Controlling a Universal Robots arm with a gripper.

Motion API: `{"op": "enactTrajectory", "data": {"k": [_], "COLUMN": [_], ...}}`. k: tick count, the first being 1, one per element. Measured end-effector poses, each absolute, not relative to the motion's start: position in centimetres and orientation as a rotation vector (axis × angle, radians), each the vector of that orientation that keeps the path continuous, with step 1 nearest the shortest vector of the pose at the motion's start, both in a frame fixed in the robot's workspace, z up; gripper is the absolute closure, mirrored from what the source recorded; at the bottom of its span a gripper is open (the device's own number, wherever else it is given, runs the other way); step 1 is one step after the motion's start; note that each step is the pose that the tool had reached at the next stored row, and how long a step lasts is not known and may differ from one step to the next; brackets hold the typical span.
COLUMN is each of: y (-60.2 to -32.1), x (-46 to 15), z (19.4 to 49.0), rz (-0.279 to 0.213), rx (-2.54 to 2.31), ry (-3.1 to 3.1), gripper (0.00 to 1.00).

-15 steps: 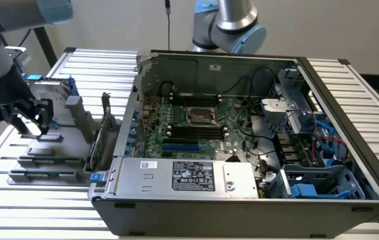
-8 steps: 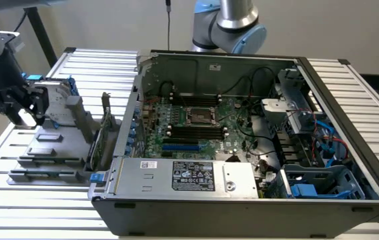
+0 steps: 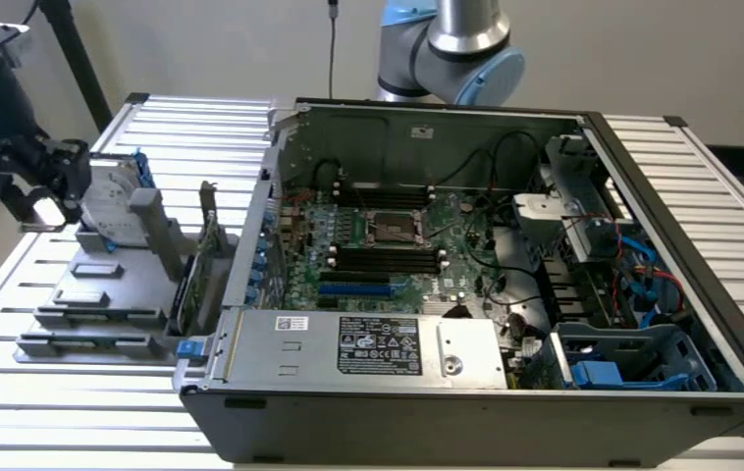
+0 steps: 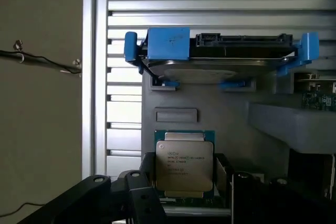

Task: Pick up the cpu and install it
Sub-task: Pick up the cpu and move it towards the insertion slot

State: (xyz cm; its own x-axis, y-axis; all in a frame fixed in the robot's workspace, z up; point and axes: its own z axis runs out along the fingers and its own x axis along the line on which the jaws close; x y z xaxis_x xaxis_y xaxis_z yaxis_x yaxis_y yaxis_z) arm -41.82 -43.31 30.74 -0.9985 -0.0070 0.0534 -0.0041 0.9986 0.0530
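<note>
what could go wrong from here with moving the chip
1. The gripper holds the chip by its edges; a weak grip could let it tilt between the fingers.
2. The hard drive stands close by; a careless lift might bump it.
3. The socket sits deep in the crowded case, so misalignment could harm it.

CPU: small flat square pkg. Top is a silver-grey metal lid w/ small dark printed text in the upper half. Green substrate shows as a thin rim around the lid. Pose: held flat in the air, lid up, edges square to the gripper fingers. Loc.: near the upright hard drive, apart from it.
</note>
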Motion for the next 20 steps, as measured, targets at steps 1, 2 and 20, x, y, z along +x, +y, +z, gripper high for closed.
{"op": "enactTrajectory", "data": {"k": [1, 2, 20], "y": [-43.3, -43.3, -43.3], "x": [-41.6, -41.4, -34.4], "z": [31.2, 31.6, 39.3], "rz": [-0.082, -0.082, -0.081], "rx": [0.01, 0.011, 0.017], "ry": [-3.087, -3.086, -3.074], "gripper": [0.45, 0.45, 0.45]}}
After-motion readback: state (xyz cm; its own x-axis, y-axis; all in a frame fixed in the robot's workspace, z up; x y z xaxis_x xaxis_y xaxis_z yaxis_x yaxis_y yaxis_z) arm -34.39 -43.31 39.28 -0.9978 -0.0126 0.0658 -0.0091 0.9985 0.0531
